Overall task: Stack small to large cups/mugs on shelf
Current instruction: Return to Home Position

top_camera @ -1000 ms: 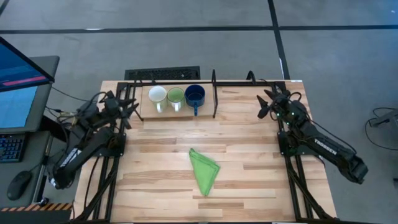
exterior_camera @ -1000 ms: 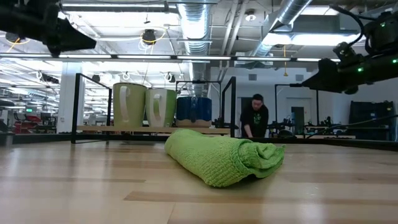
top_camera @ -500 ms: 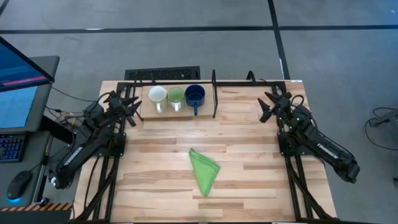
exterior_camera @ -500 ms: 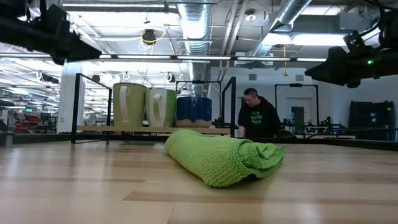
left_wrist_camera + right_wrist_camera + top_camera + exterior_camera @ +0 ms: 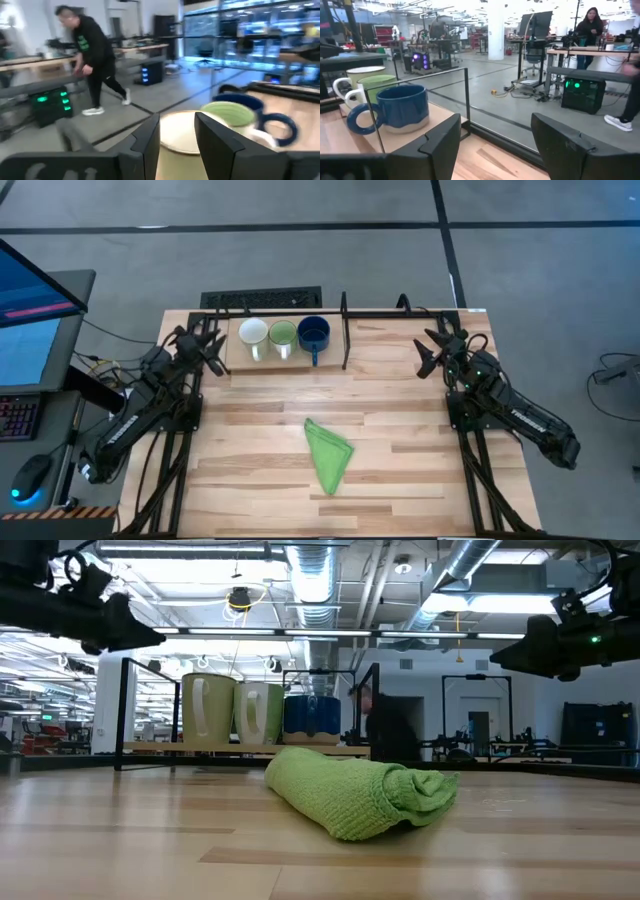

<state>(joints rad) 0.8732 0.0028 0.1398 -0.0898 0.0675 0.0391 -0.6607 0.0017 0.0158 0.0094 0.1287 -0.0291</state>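
We judge the mugs [image 5: 283, 337] at 12 o'clock hard, breakable, best held by the rim; left hand [image 5: 213, 352] and right hand [image 5: 425, 352] are spread apart, empty.

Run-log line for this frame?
white mug, green mug, blue mug: on shelf; green cloth: mid-table; left gripper: open, near shelf; right gripper: open, right side

White mug [image 5: 252, 333], green mug [image 5: 282, 334], blue mug [image 5: 313, 332] upright, side by side on shelf [image 5: 334, 352].

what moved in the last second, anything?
Left gripper edged toward the shelf and dipped; right gripper drew back and up slightly. Both open, holding nothing. A person behind the table walked across. White mug, green mug, blue mug on the shelf and the green cloth unmoved.
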